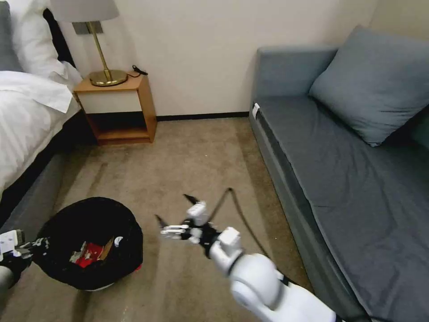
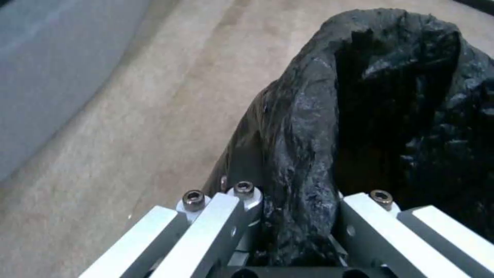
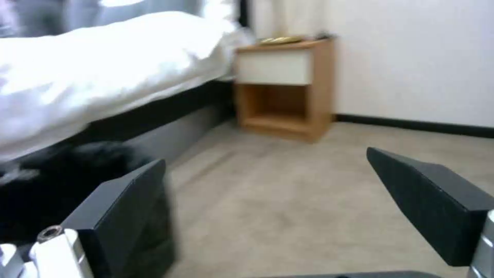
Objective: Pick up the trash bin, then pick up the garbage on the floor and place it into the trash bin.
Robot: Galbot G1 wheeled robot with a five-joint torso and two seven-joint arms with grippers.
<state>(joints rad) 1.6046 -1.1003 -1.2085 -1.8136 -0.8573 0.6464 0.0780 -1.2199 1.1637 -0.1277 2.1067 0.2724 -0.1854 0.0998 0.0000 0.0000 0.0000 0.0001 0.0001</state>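
The trash bin [image 1: 91, 243], wrapped in a wrinkly black bag, hangs low at the left with a white base and a bit of red trim showing. My left gripper [image 1: 33, 247] is shut on its near rim; the left wrist view shows the black liner [image 2: 303, 154] pinched between the metal fingers [image 2: 216, 224]. Inside the bin lie pieces of garbage [image 1: 89, 254]: a red-and-white packet and a tan piece. My right gripper [image 1: 175, 209] hovers open over the carpet to the right of the bin, its black fingertips [image 3: 432, 200] wide apart with nothing between them.
A grey sofa [image 1: 348, 170] with a cushion fills the right side. A bed [image 1: 27, 112] runs along the left, with a wooden nightstand [image 1: 118, 109] and brass lamp at the back wall. Bare carpet [image 1: 192, 161] lies between them.
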